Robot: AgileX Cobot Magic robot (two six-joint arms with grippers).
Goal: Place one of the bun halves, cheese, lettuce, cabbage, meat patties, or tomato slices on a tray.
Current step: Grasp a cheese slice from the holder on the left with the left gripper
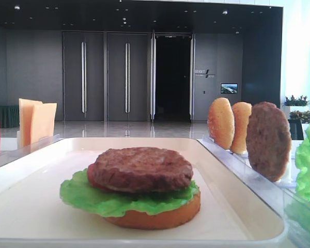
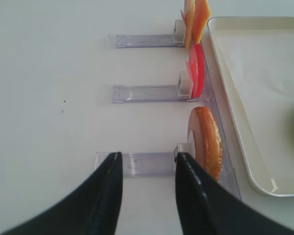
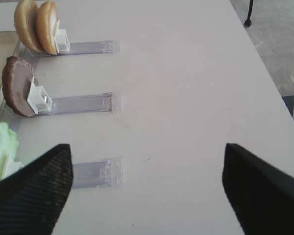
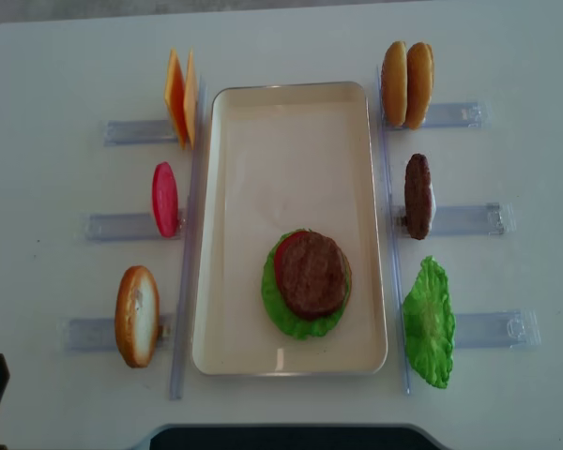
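Nearest the robot, the left gripper (image 2: 146,169) hovers well above the white table (image 2: 54,98), its two black fingers (image 2: 105,196) parted with nothing between them; they are short of a clear plastic rack (image 2: 142,163). A bun half (image 2: 208,142) stands on edge in that rack, well away from both fingers. The right gripper (image 3: 147,166) hangs over its own side of the table with its dark fingers (image 3: 34,191) spread wide and empty, off to the side of the short clear racks (image 3: 95,172).

The cream tray (image 4: 291,122) lies between the two rows of racks. In its near half sits a stack: a bun base (image 1: 160,217) at the bottom, a green lettuce leaf (image 1: 119,199) over it, a red tomato slice (image 1: 93,175) showing at one edge, and a meat patty (image 4: 311,272) on top. The far half of the tray is bare.

On the left side, beyond the standing bun, a tomato slice (image 4: 165,199) stands upright in the middle rack, and two cheese slices (image 4: 180,96) stand together in the far one. On the right side, a lettuce leaf (image 4: 429,323) fills the nearest rack, a single meat patty (image 4: 418,195) stands on edge in the middle rack, and two bun halves (image 4: 406,84) stand side by side, touching, in the farthest.
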